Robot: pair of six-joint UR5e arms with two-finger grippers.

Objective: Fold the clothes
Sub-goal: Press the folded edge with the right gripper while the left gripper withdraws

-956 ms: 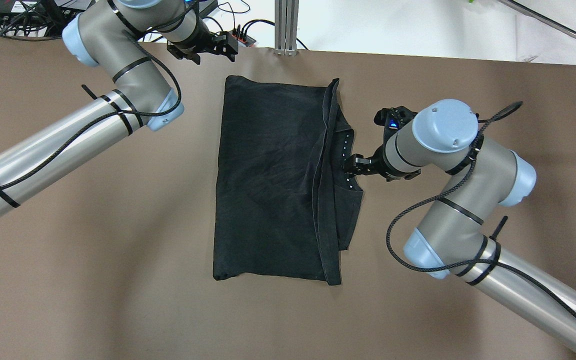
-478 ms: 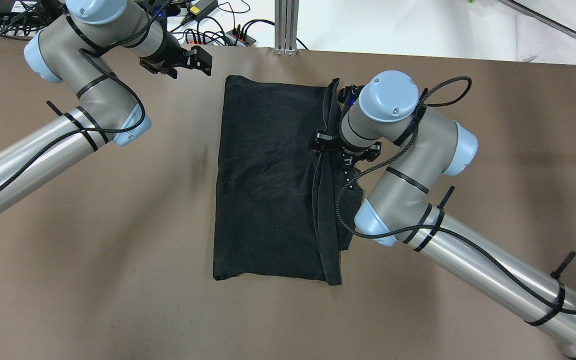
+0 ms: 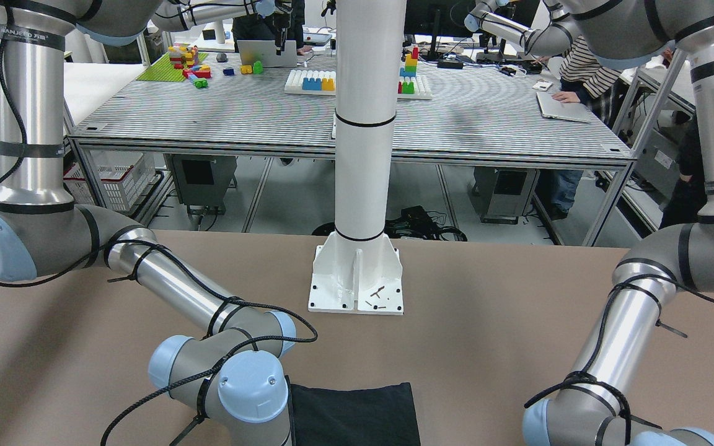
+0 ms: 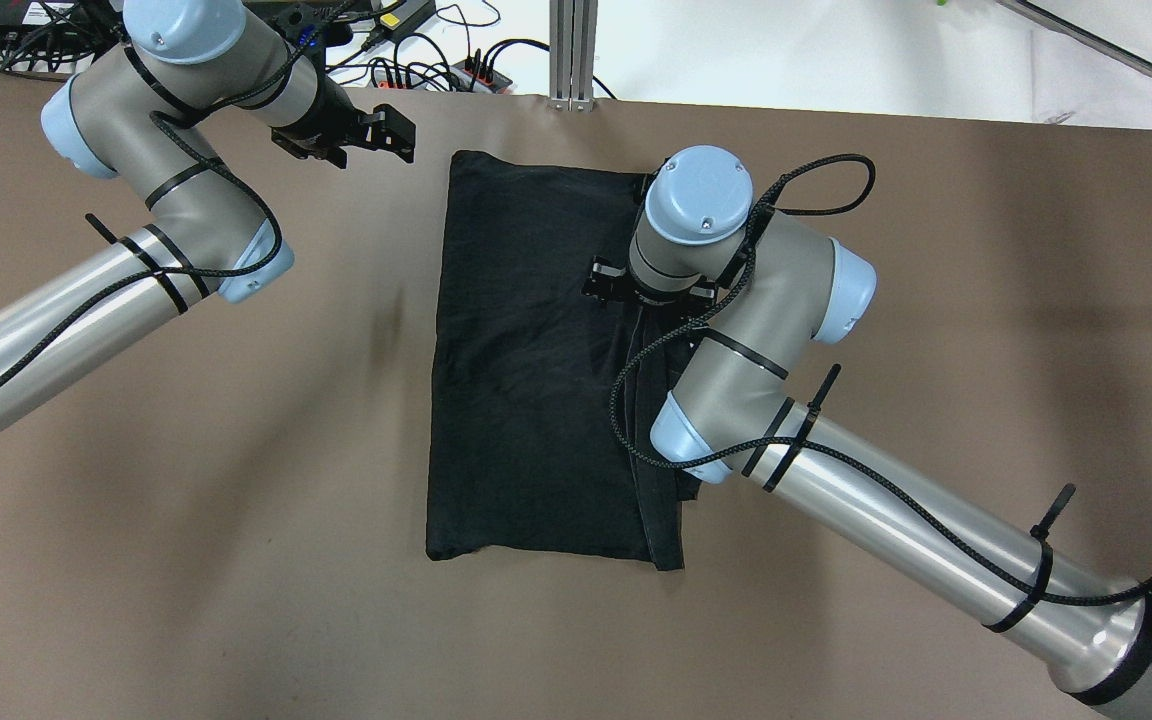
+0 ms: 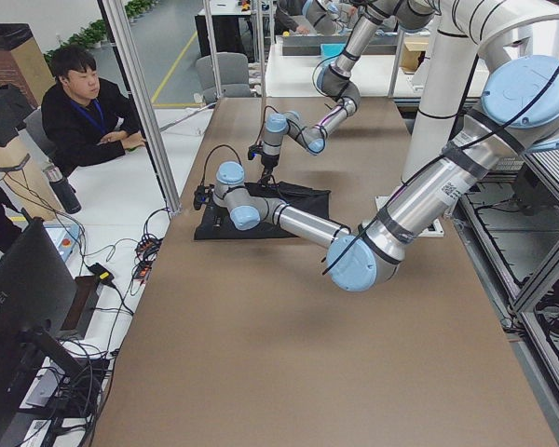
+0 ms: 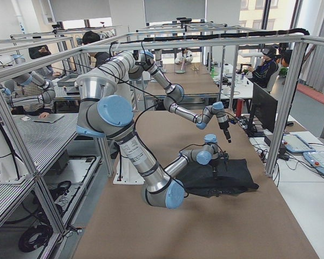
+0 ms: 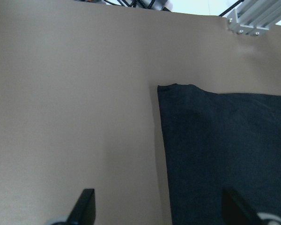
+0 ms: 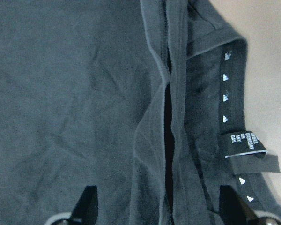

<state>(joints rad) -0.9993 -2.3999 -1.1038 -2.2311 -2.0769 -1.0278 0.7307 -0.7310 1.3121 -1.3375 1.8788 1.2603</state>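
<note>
The black garment [image 4: 526, 380] lies flat on the brown table, folded into a tall rectangle, with a folded strip along its right side. My right gripper [image 4: 648, 300] hovers over that strip near the far end, mostly hidden under its wrist. In the right wrist view the right gripper [image 8: 159, 211] is open, straddling the fold ridge of the garment [image 8: 75, 93], with the collar's white prints and tag [image 8: 243, 143] to the right. My left gripper [image 4: 394, 135] is open and empty over bare table, just left of the garment's far-left corner [image 7: 178, 89].
An aluminium post [image 4: 573, 60] stands at the table's far edge, with cables and a power strip [image 4: 456, 60] behind it. The white column base [image 3: 357, 279] sits on the table at the robot's side. A seated person [image 5: 84, 102] is beyond the far edge.
My right arm has swung left, from beside the garment's right edge to above the folded strip. My left gripper has drawn back to the left, away from the far edge.
</note>
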